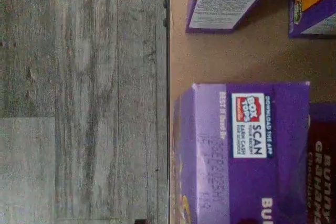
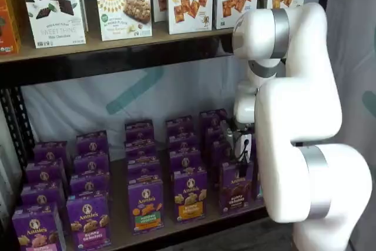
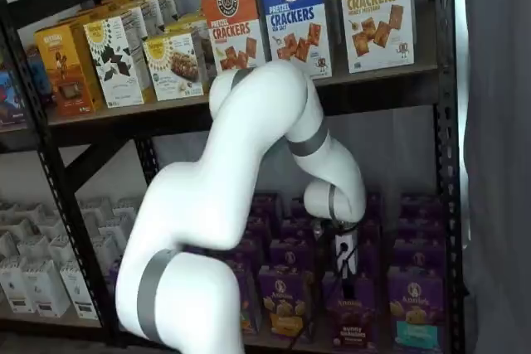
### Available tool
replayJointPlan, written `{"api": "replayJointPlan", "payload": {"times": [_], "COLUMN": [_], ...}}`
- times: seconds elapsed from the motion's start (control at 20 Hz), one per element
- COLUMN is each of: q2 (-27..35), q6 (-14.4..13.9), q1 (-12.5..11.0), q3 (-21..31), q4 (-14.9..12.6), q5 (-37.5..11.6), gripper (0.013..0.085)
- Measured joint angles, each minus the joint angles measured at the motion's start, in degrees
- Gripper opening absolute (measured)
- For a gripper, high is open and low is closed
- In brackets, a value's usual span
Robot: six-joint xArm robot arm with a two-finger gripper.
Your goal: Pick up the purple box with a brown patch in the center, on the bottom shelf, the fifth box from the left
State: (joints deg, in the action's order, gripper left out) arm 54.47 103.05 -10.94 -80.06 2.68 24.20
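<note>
Working left to right from your claw [image 2: 242,145]: to its left on the bottom shelf [image 2: 120,233], the lowest tan board of the black metal rack, stand the columns of small purple cartons, including one with a yellow band [image 2: 190,196] at the front edge. Directly under the claw in both shelf views is the purple box [image 2: 236,187], a small upright purple carton with a round white logo and a dark brown band lettered "bunny grahams". It stands at the front of its column, near the shelf's front edge. To the claw's right, a purple carton with a teal patch [image 3: 414,307] holds the next column, just beside the target.

The relation that matters: the purple box lies straight below the claw, with its long axis upright, so its narrow top face points at the wrist. The wrist view confirms this, showing that purple top with its white scan label [image 1: 248,125] close beneath the camera, the shelf's tan board and the grey plank floor [image 1: 79,98] beyond the edge.

The claw is spread wide open, though only its white body and a dark lower part show, and the fingers are not clearly separated in either shelf view. It does not appear to have the box gripped yet, so closing the claw looks like what remains.
</note>
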Motion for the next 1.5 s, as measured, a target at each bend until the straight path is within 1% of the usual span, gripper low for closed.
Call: {"api": "replayJointPlan", "payload": {"times": [0.15, 0.35, 0.5, 0.6, 0.65, 0.7, 0.75, 0.8, 0.85, 0.9, 0.95, 1.0, 1.05, 1.1, 1.15, 1.25, 1.3, 1.35, 1.4, 1.45, 1.5], "q2": [0.19, 0.36, 0.49, 0.59, 0.63, 0.72, 0.77, 0.88, 0.95, 1.03, 1.12, 1.24, 1.32, 1.45, 1.55, 1.79, 1.89, 1.97, 2.06, 2.14, 2.16], "q6": [-0.55, -0.50, -1.05, -1.37, -1.38, -1.32, -1.26, -1.28, -1.30, -1.30, -1.31, -1.37, -1.41, -1.44, -1.51, -1.78, -1.84, -1.87, -1.91, -1.89, -1.80], "q1": [0.01, -0.04, -0.16, -0.25, -0.25, -0.25, -0.25, -0.22, -0.18, -0.14, -0.10, -0.04, 0.01, 0.07, 0.12, 0.24, 0.30, 0.36, 0.43, 0.50, 0.53], "q3": [0.08, 0.25, 0.07, -0.47, -0.53, -0.65, -0.72, -0.85, -0.93, -1.04, -1.16, -1.29, -1.38, -1.52, -1.64, -1.90, -2.03, -2.13, -2.22, -2.28, -2.29], "q4": [-0.61, -0.62, -1.36, -1.79, -1.80, -1.73, -1.65, -1.64, -1.63, -1.58, -1.55, -1.55, -1.55, -1.52, -1.54, -1.69, -1.70, -1.68, -1.64, -1.53, -1.40], "q5": [-0.37, -0.98, -0.72, 0.51, 0.61, 0.67, 0.68, 0.71, 0.73, 0.74, 0.80, 0.83, 0.82, 0.85, 0.91, 0.99, 1.11, 1.17, 1.20, 1.18, 1.13], "gripper": [0.0850, 0.0850, 0.0850, 0.0770, 0.0770, 0.0730, 0.0730, 0.0690, 0.0690, 0.0650, 0.0650, 0.0610, 0.0610, 0.0570, 0.0570, 0.0490, 0.0490, 0.0450, 0.0450, 0.0410, 0.0410]}}
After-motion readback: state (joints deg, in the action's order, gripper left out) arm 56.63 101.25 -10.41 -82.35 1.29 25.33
